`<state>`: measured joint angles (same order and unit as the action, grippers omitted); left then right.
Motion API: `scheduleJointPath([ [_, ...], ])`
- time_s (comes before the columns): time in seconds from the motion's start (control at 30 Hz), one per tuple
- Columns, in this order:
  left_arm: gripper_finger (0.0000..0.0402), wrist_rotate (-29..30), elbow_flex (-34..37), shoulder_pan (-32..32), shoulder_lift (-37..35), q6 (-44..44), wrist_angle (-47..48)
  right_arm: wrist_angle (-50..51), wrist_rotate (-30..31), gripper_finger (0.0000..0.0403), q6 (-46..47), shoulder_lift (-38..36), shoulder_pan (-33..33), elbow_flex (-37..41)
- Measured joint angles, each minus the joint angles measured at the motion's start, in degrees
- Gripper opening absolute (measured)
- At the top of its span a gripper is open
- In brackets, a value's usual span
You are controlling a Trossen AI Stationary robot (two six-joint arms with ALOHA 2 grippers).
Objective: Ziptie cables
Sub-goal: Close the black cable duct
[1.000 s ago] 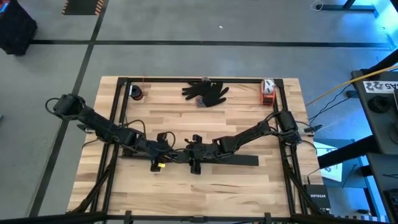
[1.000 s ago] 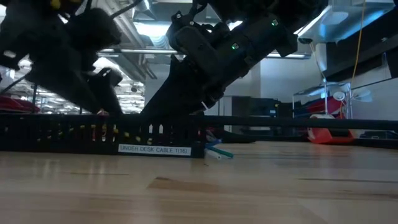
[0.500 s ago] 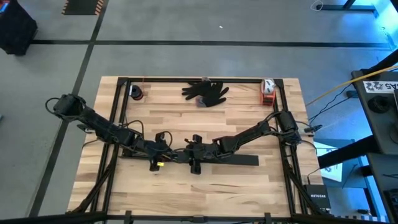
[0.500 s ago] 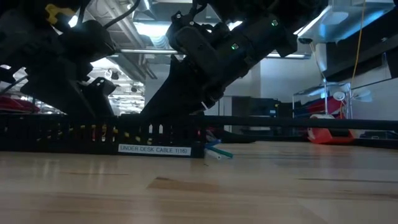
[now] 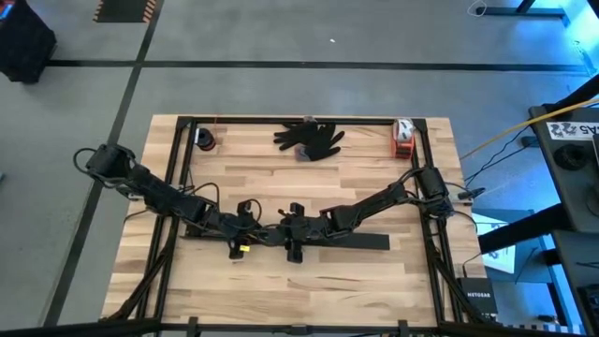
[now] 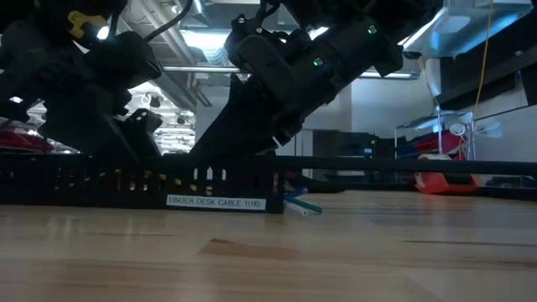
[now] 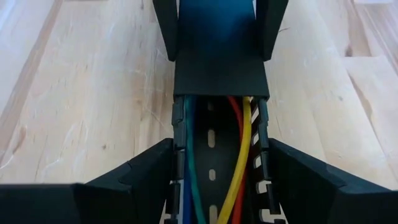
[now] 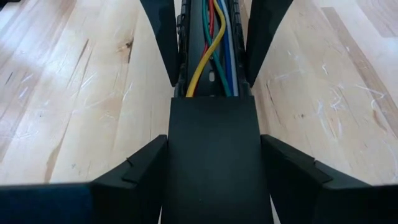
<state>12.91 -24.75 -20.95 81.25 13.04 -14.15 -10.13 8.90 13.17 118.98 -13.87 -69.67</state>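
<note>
A long black slotted channel (image 5: 370,241) lies across the near middle of the table, with a white label (image 6: 215,202) on its side. The cables (image 7: 239,155), yellow, red, green, blue and white wires, lie lengthwise inside it. Their ends (image 6: 302,205) stick out of the channel's end onto the wood. A flat black cover (image 8: 211,149) closes part of the channel. My left gripper (image 5: 249,227) straddles the uncovered stretch and my right gripper (image 5: 292,230) straddles the covered stretch, and the two face each other. My left gripper (image 7: 217,183) has the channel's open stretch between its two fingers, one finger (image 7: 146,177) against each slotted side wall (image 7: 178,134). The fingers lie across the channel. The channel rests flat on the table. My right gripper (image 8: 211,171) has the covered stretch between its two fingers. One finger (image 8: 140,165) stands against each long edge of the cover (image 8: 177,143). It comes from the table's right side, fingers across the channel, which stays on the wood.
A black glove (image 5: 310,139), a small dark roll (image 5: 204,139) and a red-and-white object (image 5: 402,139) lie along the far edge. Black frame rails (image 5: 175,178) border the table's left, right and far sides. Bare wood lies between the channel and the far objects.
My left arm has moved down a little. The channel with its label, and the wire ends poking out, have slid a little to the right along the table. My right gripper has kept still.
</note>
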Motion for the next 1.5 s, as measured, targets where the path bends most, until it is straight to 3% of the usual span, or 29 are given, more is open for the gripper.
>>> scheduleJointPath([
  [0.4,0.0238,0.0,0.0,0.0,0.1,-1.3,-0.9,-0.2,-0.4,0.0218,-0.1,-0.1,0.0,0.0],
  [0.8,0.0237,0.5,-0.6,0.0,6.4,0.5,-9.9,-0.4,-0.6,0.0218,-0.1,-0.1,0.0,0.0],
  [1.5,0.0237,-0.6,-2.3,1.2,9.5,-2.9,-13.3,-1.8,-1.4,0.0218,-2.0,-0.2,0.3,0.2],
])
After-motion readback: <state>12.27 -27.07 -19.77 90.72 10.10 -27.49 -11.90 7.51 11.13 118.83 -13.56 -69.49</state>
